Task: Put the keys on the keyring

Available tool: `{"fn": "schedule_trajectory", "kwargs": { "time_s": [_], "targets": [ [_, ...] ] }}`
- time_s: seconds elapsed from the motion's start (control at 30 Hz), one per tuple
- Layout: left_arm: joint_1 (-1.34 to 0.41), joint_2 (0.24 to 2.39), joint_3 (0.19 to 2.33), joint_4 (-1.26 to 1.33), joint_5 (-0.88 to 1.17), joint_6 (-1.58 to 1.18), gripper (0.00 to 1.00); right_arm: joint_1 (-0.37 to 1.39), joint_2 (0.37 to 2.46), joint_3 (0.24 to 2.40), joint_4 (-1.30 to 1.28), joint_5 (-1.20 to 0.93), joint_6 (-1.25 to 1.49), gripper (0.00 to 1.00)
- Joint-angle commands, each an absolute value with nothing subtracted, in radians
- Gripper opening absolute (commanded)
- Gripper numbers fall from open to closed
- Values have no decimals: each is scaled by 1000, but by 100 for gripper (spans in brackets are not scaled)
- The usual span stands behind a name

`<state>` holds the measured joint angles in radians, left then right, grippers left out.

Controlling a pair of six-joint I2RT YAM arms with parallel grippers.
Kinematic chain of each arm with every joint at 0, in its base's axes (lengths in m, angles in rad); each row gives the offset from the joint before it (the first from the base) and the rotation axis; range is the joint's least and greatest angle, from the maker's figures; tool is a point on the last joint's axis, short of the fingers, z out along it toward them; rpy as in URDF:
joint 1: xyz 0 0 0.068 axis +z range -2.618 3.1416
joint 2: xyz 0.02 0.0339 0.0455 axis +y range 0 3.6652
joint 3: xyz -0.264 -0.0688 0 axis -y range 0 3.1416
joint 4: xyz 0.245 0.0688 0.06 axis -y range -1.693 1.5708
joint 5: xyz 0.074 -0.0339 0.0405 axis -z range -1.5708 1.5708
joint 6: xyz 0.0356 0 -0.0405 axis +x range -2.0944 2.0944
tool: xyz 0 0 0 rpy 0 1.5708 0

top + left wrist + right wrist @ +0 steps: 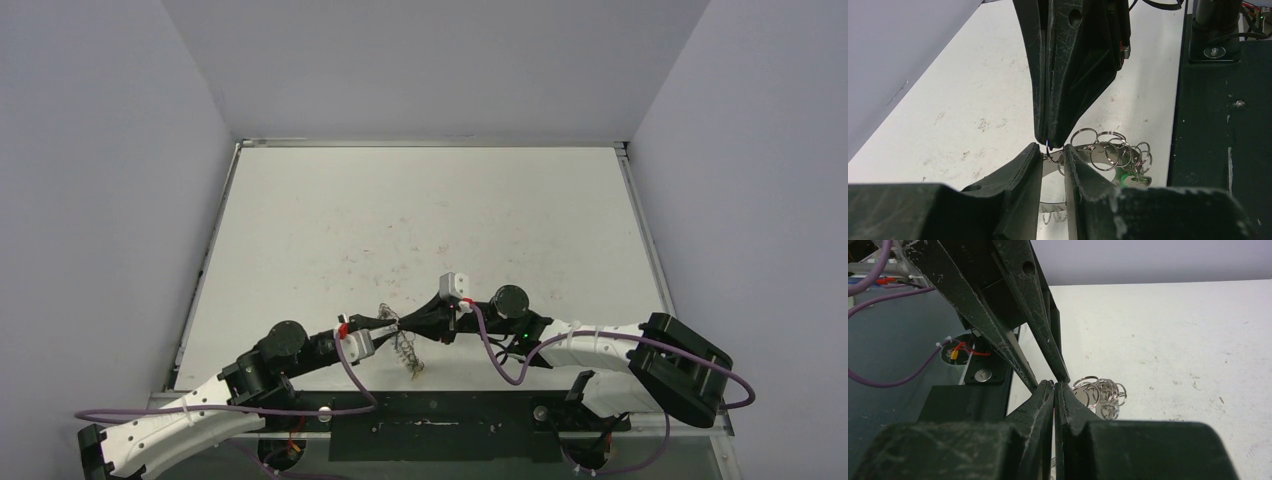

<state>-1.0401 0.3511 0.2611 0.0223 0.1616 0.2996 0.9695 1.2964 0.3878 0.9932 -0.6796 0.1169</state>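
Threading is in hand. Over the counter's [400, 220] near edge, the left claw [1052, 152] straddles an edge of the keyring [1108, 150]. The right claw [1054, 385], clamped shut, meets it tip to tip; its catch is too small to tell. The next move likely needs fine alignment.

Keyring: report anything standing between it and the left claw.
Nothing visible does. The left claw straddles an edge of the keyring, jaws slightly apart. The right claw, shut on a thin wire loop, meets it just above, not between.
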Motion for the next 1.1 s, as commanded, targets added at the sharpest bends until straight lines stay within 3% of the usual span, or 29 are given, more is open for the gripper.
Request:
{"fn": "schedule_trajectory", "kwargs": {
  "time_s": [0.0, 0.2, 0.43, 0.53, 0.63, 0.77, 0.83, 1.07],
  "targets": [
    [-1045, 352, 301, 34, 152, 301, 20, 974, 1258, 406, 1068, -684, 112, 0],
    [-1045, 361, 304, 30, 143, 302, 3, 974, 1258, 408, 1069, -686, 113, 0],
    [-1045, 376, 314, 16, 141, 304, 4, 976, 1256, 409, 1077, -687, 118, 0],
    [-1045, 391, 320, 24, 141, 303, 17, 976, 1259, 408, 1075, -689, 118, 0],
    [-1045, 410, 333, 29, 143, 307, 18, 976, 1259, 408, 1069, -688, 114, 0],
    [-1045, 451, 359, 2, 140, 321, 12, 977, 1255, 406, 1055, -681, 105, 0],
    [-1046, 468, 371, -23, 141, 328, 1, 978, 1252, 409, 1037, -679, 93, 0],
    [-1046, 475, 402, -61, 130, 334, 0, 979, 1219, 405, 965, -650, 59, 0]
  ]
}}
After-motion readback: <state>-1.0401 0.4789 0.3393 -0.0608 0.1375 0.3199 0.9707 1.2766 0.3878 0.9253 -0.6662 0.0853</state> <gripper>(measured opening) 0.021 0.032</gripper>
